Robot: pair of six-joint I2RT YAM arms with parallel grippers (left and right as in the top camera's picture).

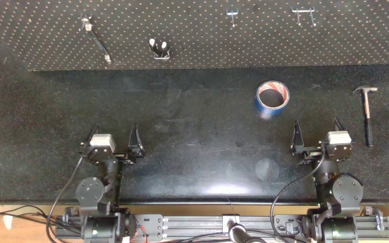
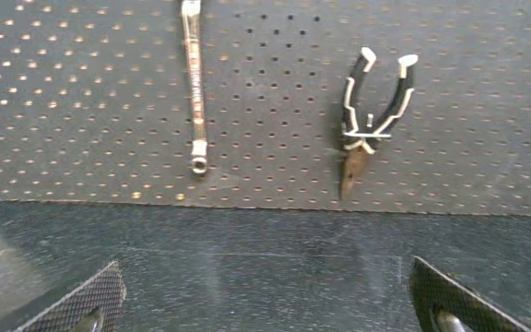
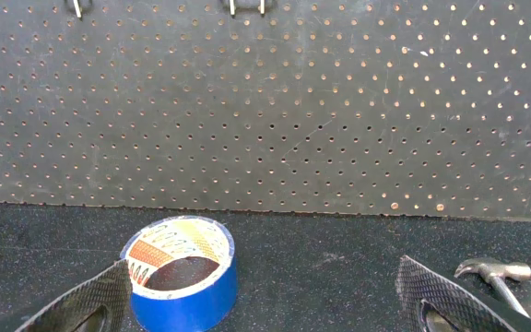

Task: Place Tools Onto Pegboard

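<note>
**Left gripper [image 1: 115, 143] and right gripper [image 1: 316, 138]: fingers spread, both empty**

Each gripper is raised well above the black table [image 1: 194, 128], holding nothing. A blue tape roll [image 3: 187, 300] stands on the table just ahead of the right gripper. A hammer [image 1: 367, 113] lies farther right. A wrench [image 2: 192, 83] and pliers [image 2: 367, 138] hang on the pegboard [image 1: 194, 34].

Behind my bench [image 1: 181, 128] stands the pegboard [image 1: 194, 34]. On it I see a wrench [image 1: 97, 40] hanging at left, pliers [image 1: 159, 48] just to its right, and two hooks [image 1: 232, 13] [image 1: 304, 13] farther right. On the bench, the tape roll [image 1: 273, 99] lies right of centre, with the hammer [image 1: 367, 115] at far right.
</note>
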